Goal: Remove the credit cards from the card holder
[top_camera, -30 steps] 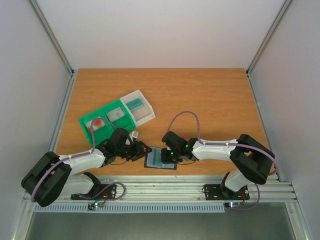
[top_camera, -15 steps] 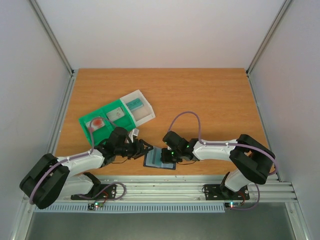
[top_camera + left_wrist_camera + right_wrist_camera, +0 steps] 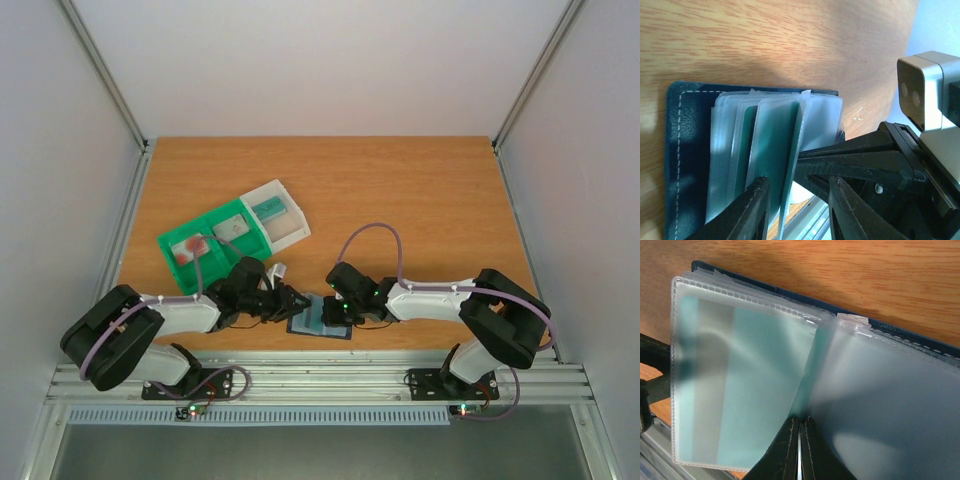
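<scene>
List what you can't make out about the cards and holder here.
Card count: sleeves overlap in both wrist views; top view too small.
Print on the teal card: blurred by frosted plastic, both wrist views.
Whether the left gripper touches that card: left wrist, fingers cover the spot.
Holder outline: sleeves cover it; frame edges cut it, both wrist views.

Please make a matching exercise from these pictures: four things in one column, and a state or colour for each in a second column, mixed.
1 card holder
2 left gripper
3 right gripper
4 tray

A green and white
B shut, tips at the clear sleeves
C open around a teal card
D lying open on the table

Pairs: 1-D, 2-C, 3-B, 4-A
</scene>
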`<state>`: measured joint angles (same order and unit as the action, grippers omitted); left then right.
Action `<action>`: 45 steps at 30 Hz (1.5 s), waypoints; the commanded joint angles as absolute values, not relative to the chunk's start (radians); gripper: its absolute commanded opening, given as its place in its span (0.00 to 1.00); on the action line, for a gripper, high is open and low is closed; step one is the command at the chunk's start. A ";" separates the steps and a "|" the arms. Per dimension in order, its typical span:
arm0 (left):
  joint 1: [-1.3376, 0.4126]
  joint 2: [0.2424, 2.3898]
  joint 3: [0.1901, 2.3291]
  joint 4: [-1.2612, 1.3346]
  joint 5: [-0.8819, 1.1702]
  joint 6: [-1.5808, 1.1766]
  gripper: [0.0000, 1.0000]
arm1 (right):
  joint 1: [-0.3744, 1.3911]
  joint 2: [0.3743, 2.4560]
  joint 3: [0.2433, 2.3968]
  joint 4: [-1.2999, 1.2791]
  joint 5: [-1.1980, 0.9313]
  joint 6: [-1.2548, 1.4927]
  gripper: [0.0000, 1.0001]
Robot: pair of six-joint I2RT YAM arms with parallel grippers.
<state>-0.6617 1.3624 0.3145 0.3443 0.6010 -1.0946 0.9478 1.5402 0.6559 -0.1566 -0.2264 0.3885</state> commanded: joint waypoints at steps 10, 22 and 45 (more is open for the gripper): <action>-0.671 1.369 0.347 0.359 0.567 -1.063 0.08 | 0.940 1.545 0.636 -0.181 -0.212 0.385 0.05; -0.671 1.281 0.398 0.118 0.508 -0.981 0.01 | 0.940 1.395 0.670 -0.335 -0.172 0.347 0.24; -0.702 1.254 0.445 0.099 0.562 -0.985 0.18 | 0.941 1.362 0.637 -0.411 -0.034 0.335 0.27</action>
<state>-0.6800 1.2251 0.4458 -0.0196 0.5209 -0.9535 0.9432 1.3682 0.6456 -0.4271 -0.0689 0.3332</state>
